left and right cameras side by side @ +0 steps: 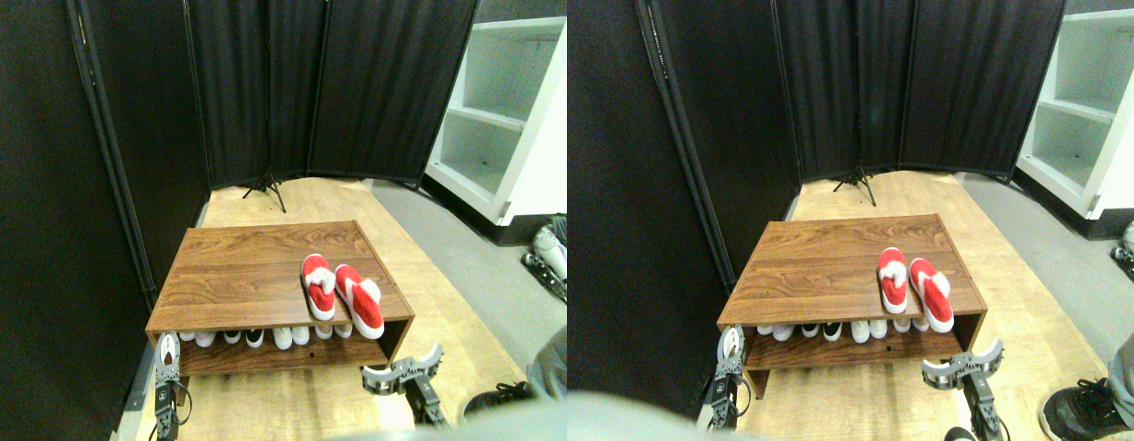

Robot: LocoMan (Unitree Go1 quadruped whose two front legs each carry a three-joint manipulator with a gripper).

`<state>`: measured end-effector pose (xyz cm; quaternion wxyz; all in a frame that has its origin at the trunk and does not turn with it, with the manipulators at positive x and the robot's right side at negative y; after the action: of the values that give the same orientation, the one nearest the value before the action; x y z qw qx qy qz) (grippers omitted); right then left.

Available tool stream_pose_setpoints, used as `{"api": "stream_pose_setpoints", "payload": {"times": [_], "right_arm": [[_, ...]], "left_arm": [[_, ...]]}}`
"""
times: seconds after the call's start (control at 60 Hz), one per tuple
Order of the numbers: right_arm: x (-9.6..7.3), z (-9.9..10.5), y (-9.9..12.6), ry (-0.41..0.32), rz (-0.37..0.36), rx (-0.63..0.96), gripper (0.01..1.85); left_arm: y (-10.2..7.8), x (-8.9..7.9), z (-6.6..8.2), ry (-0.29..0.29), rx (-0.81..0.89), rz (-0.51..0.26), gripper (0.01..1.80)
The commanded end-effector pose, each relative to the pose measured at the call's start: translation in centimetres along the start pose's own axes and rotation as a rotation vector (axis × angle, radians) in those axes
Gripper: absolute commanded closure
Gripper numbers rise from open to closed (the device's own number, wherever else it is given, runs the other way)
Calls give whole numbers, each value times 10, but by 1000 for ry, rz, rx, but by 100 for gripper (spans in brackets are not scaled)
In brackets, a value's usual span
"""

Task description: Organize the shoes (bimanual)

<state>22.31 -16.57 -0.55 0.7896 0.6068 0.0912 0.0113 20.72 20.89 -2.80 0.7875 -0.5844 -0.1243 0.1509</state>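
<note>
Two red shoes with white sole edges lie side by side on the right front part of the wooden rack's top [245, 276]. The left shoe [317, 287] rests fully on the top. The right shoe [361, 301] points slightly outward, and its near end juts over the front edge. My right gripper [403, 367] hangs open below and in front of the rack's right front corner, a short way under the shoes and touching nothing. My left gripper [167, 356] stands upright at the rack's left front corner, far from both shoes.
A row of white and black shoe toes [255, 336] fills the rack's lower shelf. Black folding screens [255, 83] close the back and left, with a tripod foot [266, 188] behind the rack. A white shelf unit [503, 119] stands at the right. A person's black sneaker [493, 397] is near my right arm.
</note>
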Motion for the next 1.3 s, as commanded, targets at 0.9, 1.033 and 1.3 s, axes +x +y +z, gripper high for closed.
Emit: {"api": "stream_pose_setpoints", "payload": {"times": [0.9, 1.033, 1.3], "right_arm": [[110, -18, -53, 111, -216, 162, 29], [96, -15, -45, 114, -138, 170, 36], [44, -4, -23, 97, -24, 98, 24]], "left_arm": [[-5, 0, 4, -58, 21, -41, 180], [-5, -1, 6, -62, 18, -44, 180], [-4, 0, 2, -62, 12, -33, 180]]}}
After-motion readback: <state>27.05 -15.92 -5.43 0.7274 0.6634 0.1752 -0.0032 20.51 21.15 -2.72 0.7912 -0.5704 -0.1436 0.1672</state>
